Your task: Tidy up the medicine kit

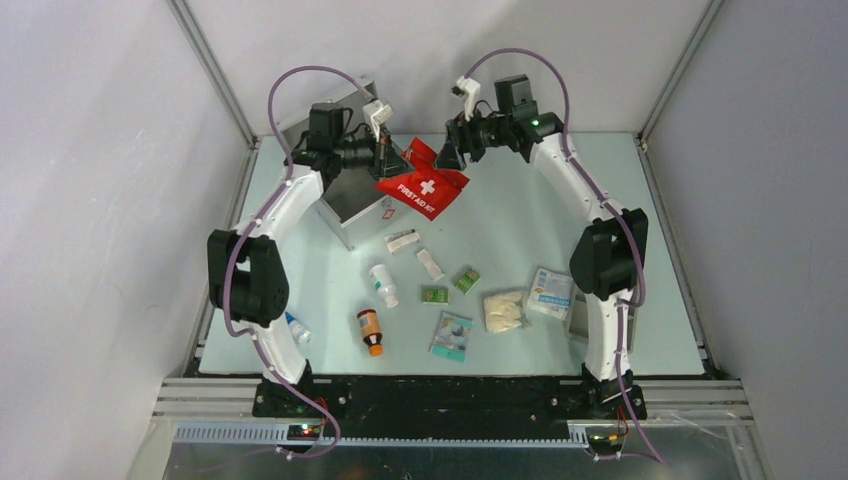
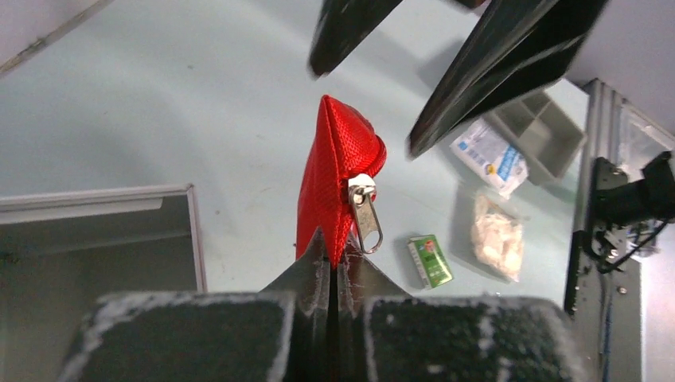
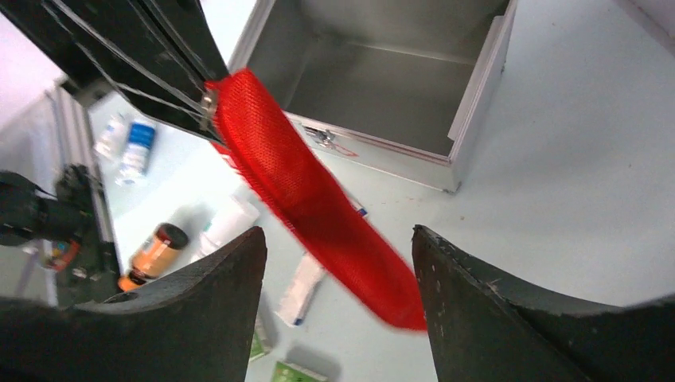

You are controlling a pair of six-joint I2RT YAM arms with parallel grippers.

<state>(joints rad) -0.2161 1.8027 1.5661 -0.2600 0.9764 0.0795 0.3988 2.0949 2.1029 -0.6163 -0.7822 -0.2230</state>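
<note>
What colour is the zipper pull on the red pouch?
Silver metal. The zipper pull shows best in the left wrist view.

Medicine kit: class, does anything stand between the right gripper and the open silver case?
Yes. The red first aid pouch, pinched by the left gripper, hangs in the air between the open right gripper and the medicine kit, crossing in front of the case's near wall.

The left arm (image 1: pixel 285 215) is covering much of the medicine kit (image 1: pixel 355 205) in the top view, the right arm (image 1: pixel 600 250) is hiding most of the grey tray (image 1: pixel 577 328), and the red pouch (image 3: pixel 310 199) is blurring at its lower end in the right wrist view.
</note>
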